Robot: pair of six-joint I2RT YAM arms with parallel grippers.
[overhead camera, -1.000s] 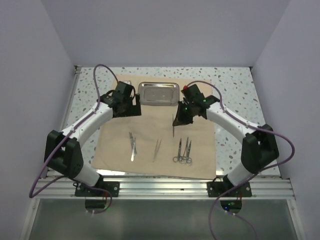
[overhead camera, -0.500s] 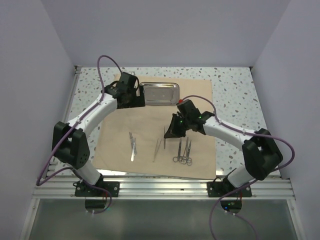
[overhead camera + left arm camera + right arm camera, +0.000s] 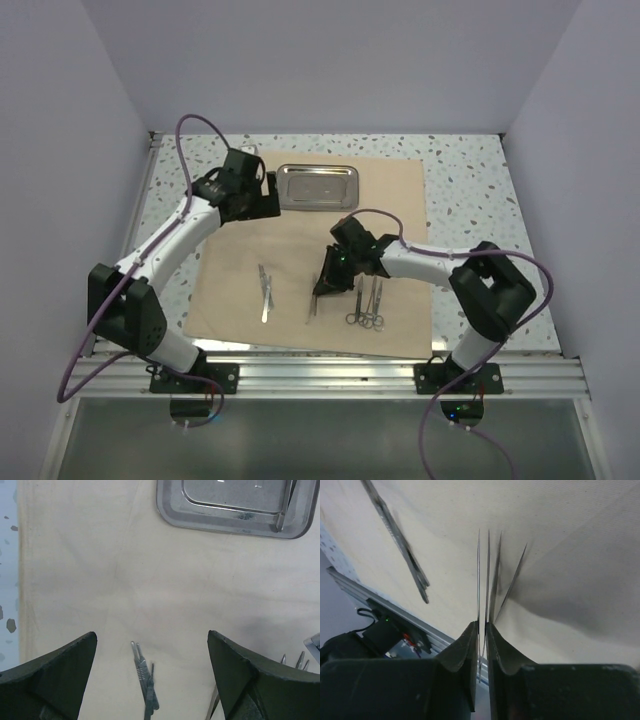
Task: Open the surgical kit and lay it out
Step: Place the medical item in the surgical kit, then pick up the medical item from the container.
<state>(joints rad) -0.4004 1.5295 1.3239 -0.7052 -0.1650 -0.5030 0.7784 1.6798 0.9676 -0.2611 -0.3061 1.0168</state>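
Top view: tan cloth wrap (image 3: pixel 290 240) lies spread flat on the table (image 3: pixel 470 180), with the steel tray (image 3: pixel 320 186) at its far edge. Scalpels (image 3: pixel 265 292) and scissors (image 3: pixel 368 305) lie along the near part. The left pincer (image 3: pixel 262 203) hovers beside the tray. The right pincer (image 3: pixel 322 288) is low between the scalpels and scissors.

Left wrist: left pincer (image 3: pixel 151 640) spread wide above bare cloth, holding nothing.

Right wrist: right pincer (image 3: pixel 482 625) pressed together, pinching a thin silver instrument (image 3: pixel 487 580) just over the cloth.
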